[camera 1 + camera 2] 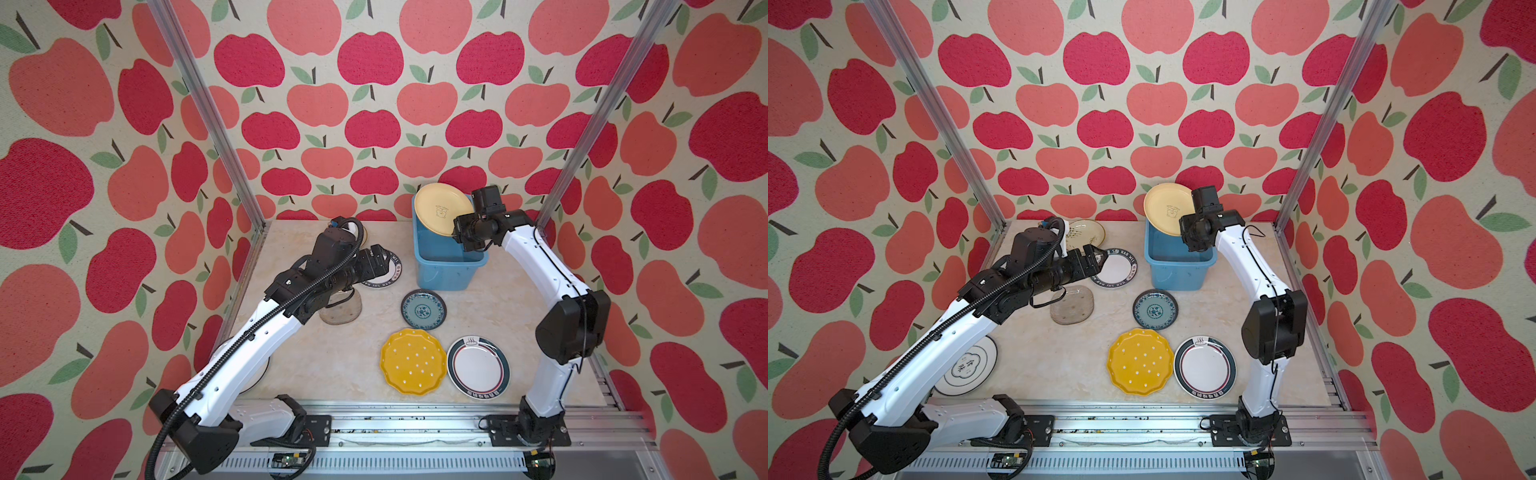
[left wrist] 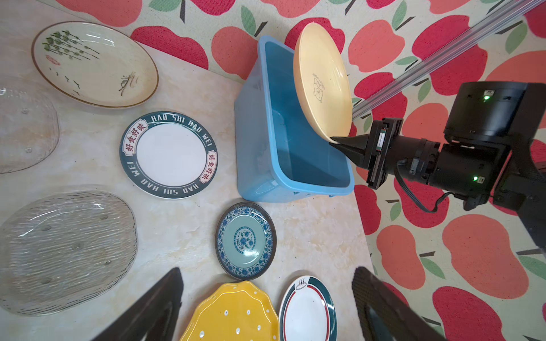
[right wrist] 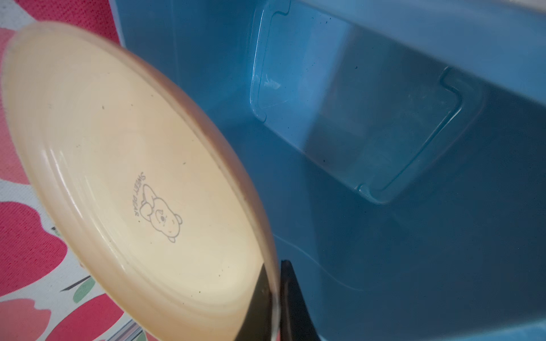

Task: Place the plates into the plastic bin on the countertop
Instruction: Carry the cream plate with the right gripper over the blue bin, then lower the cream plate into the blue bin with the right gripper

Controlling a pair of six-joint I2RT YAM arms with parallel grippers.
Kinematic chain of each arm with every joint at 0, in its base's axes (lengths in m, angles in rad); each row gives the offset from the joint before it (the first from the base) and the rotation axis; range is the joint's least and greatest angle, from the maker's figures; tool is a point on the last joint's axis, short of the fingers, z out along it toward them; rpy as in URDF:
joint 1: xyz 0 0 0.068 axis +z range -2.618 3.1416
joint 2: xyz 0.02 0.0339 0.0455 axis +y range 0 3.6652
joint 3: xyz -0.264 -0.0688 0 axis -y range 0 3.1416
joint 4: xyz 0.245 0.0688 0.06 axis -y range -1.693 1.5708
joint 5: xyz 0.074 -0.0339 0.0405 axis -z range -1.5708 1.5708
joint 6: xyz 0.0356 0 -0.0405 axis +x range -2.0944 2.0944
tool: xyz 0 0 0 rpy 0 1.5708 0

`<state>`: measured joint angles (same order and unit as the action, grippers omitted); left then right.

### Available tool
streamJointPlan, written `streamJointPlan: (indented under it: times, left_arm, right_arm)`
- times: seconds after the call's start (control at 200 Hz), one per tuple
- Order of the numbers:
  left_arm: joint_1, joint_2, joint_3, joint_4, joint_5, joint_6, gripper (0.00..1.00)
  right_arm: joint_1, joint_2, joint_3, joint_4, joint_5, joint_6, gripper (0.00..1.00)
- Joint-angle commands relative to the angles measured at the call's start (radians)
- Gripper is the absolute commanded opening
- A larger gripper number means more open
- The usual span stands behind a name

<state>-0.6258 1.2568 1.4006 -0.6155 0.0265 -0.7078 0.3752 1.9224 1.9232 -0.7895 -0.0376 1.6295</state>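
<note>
— Over the bin (image 1: 444,276), toward its far end, I've got the pale plate (image 1: 440,208) up in the air. It's tipped steeply on edge, and its bear drawing shows in both top views.

— What's holding it?

— My right gripper (image 2: 334,140). Its fingers (image 3: 258,298) are clamped on the plate's lower rim, one on each face. My right wrist view shows the rim pinched between them.

— Is it touching the bin?

— I can't tell. From my left wrist view the plate looks clear of the bin's rim, but from above it overlaps the bin's back corner.

— And the other plates?

— All flat on the counter (image 1: 332,353). The blue plate (image 1: 423,309) sits just off the bin's front wall. On the bin's left-arm side lies the lettered plate (image 2: 168,155), near the bin but apart from it. The cream plate (image 2: 94,63) is beyond that, closer to the back wall. Farther from the bin again are a glass plate (image 2: 65,251) and a second glass plate (image 2: 26,127). Well in front of the bin, past the blue plate, the yellow plate (image 1: 413,361) and the steam-logo plate (image 1: 478,368) lie just beside each other.

— Left gripper?

— My left gripper (image 1: 1099,258) is spread wide and grips nothing. It hovers above the lettered plate's edge, on the side away from the bin.
</note>
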Motion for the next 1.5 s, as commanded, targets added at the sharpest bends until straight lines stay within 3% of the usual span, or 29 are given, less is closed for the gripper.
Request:
streamJointPlan:
  times: [0.0,0.145,0.29,0.485,0.885,1.346,1.496]
  left_arm:
    - [0.02,0.052,0.048,0.038,0.057,0.049,0.92]
    - [0.046,0.131,0.062,0.08,0.082,0.054,0.92]
    - [0.057,0.181,0.077,0.085,0.102,0.049,0.92]
    - [0.057,0.173,0.062,0.074,0.104,0.049,0.92]
    - [0.057,0.094,-0.015,0.042,0.07,0.038,0.92]
    - [0.053,0.036,-0.065,0.001,0.038,0.014,0.92]
    - [0.049,0.03,-0.065,-0.016,0.029,0.014,0.92]
  right_arm:
    - [0.009,0.084,0.164,-0.103,0.053,0.038,0.0]
    - [0.02,0.174,0.302,-0.214,0.104,0.05,0.0]
    - [0.02,0.209,0.318,-0.226,0.126,0.067,0.0]
    - [0.008,0.217,0.321,-0.247,0.136,-0.013,0.0]
    - [-0.073,0.082,0.052,-0.168,0.099,-0.143,0.0]
    - [-0.275,-0.003,-0.04,-0.228,0.071,-0.389,0.0]
    - [-0.31,-0.036,-0.085,-0.228,0.068,-0.411,0.0]
